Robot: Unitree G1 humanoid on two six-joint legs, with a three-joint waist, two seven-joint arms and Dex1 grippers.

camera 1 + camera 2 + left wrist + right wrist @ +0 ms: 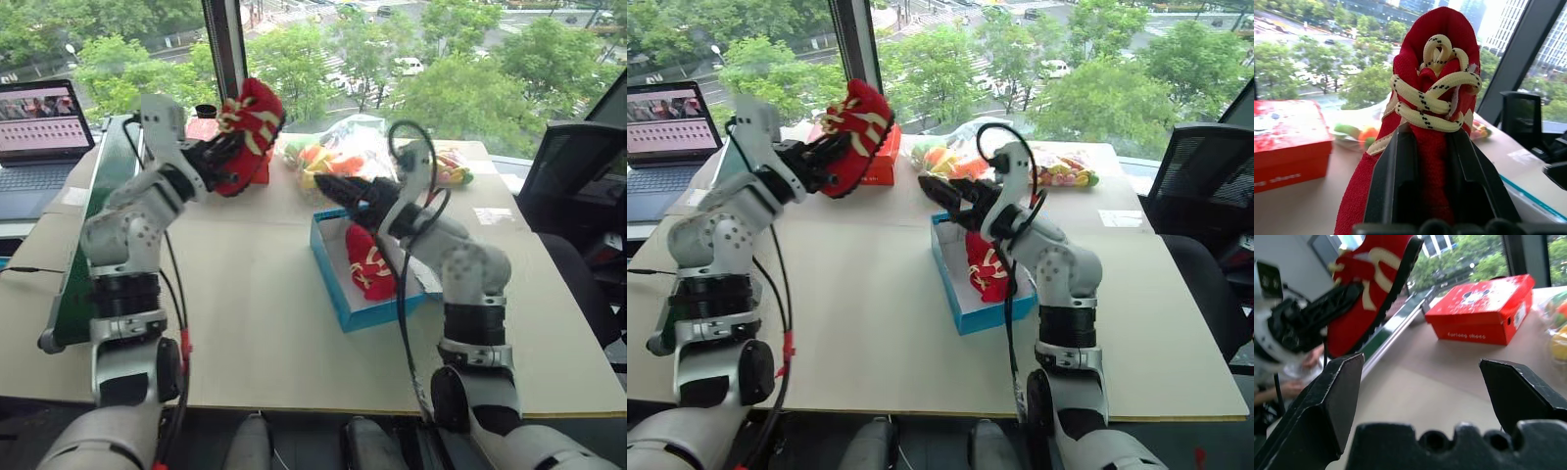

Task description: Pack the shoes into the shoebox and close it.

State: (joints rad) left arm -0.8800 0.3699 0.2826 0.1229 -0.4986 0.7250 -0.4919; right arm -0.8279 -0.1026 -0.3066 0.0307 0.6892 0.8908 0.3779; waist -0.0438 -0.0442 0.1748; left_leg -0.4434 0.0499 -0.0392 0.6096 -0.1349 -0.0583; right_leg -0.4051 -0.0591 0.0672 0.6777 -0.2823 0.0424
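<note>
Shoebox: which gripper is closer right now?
Right. The right gripper hangs open just above the shoebox at its far end; the left gripper holds a red shoe up, well off to the box's left.

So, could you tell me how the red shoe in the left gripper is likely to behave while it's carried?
The shoe looks like soft fabric, so it will probably squash and flex between the left gripper's closed fingers. It seems light, since a pinch holds it aloft. The loose laces might snag on the shoebox edge.

Upper-floor office, open laptop on desk, black mesh chair, window over street trees
</note>
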